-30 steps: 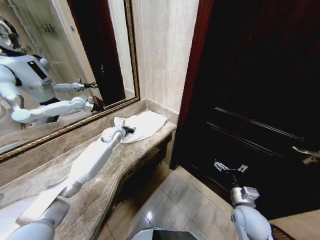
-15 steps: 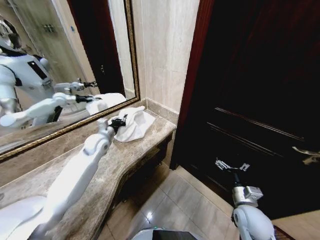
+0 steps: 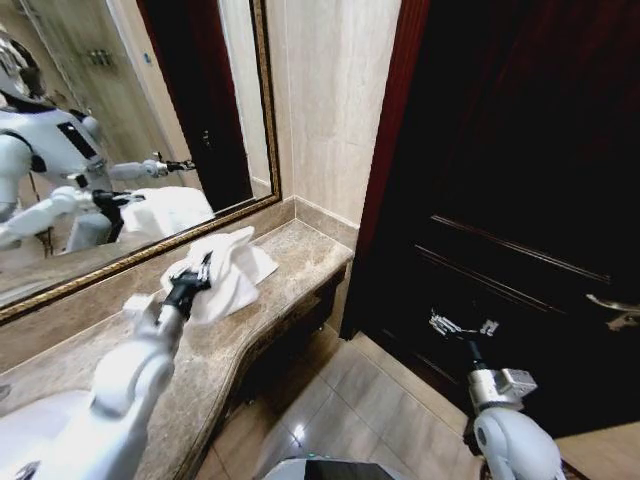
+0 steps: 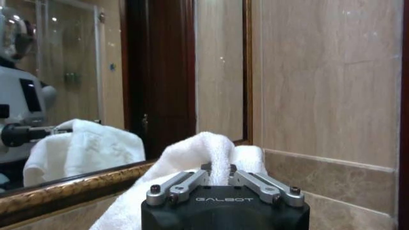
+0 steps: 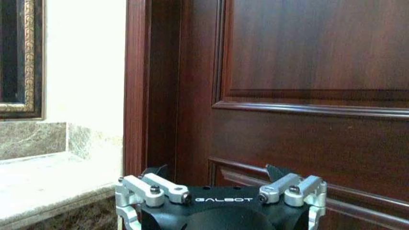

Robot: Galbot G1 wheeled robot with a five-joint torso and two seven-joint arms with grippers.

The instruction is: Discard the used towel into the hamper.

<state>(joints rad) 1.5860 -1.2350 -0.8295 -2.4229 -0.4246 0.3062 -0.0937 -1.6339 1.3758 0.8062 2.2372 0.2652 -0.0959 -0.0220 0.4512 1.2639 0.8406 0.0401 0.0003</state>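
Now lifted clear of the brown marble bench (image 3: 290,262): crumpled white terry towel (image 3: 228,272), pinched in the left gripper (image 3: 203,270) and drawn back along the mirror since a second ago. Pickup apparently done; carrying to the hamper remaining. Right gripper (image 3: 462,327) idle, spread wide, near the dark wooden door (image 3: 520,180)

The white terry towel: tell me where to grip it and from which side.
Grip the white terry towel at its bunched top fold, from the counter's open front edge. The left gripper is shut there, the cloth draping below; the mirror blocks the far side. The right gripper hangs open by the door.
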